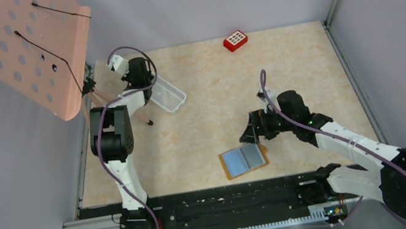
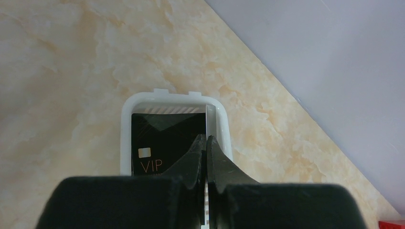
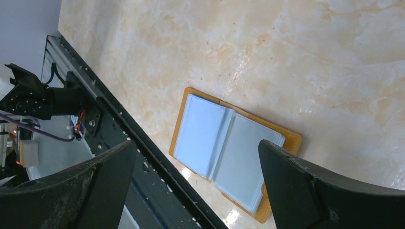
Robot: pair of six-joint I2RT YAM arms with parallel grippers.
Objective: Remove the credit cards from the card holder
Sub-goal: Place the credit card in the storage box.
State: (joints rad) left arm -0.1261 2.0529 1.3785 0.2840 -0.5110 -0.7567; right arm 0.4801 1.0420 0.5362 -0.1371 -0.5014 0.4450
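right gripper: it's hanging spread wide and holding nothing, right above the card holder, which is sitting between its two fingers in the wrist view.

card holder: it's lying open and flat on the bench with the pale blue pages facing up. The tan cover is showing as a border around them.

long axis: the opened spread is running roughly along the line between the right gripper's fingers. The spine is crossing that line.

nearer arm: the right one, easily. The left arm is working well away from the card holder, off to its far left.

left gripper: it's pressed together, and I'm reading the pale sliver between the tips as a thin card seen edge-on. It's hovering over the white tray.

cards already out: a black VIP card is lying flat in that tray.

hard to make out: I'm not able to tell if any cards are sitting in the card holder's sleeves. One corner of it is disappearing behind a right gripper finger, and the left gripper is blocking the near half of the tray.
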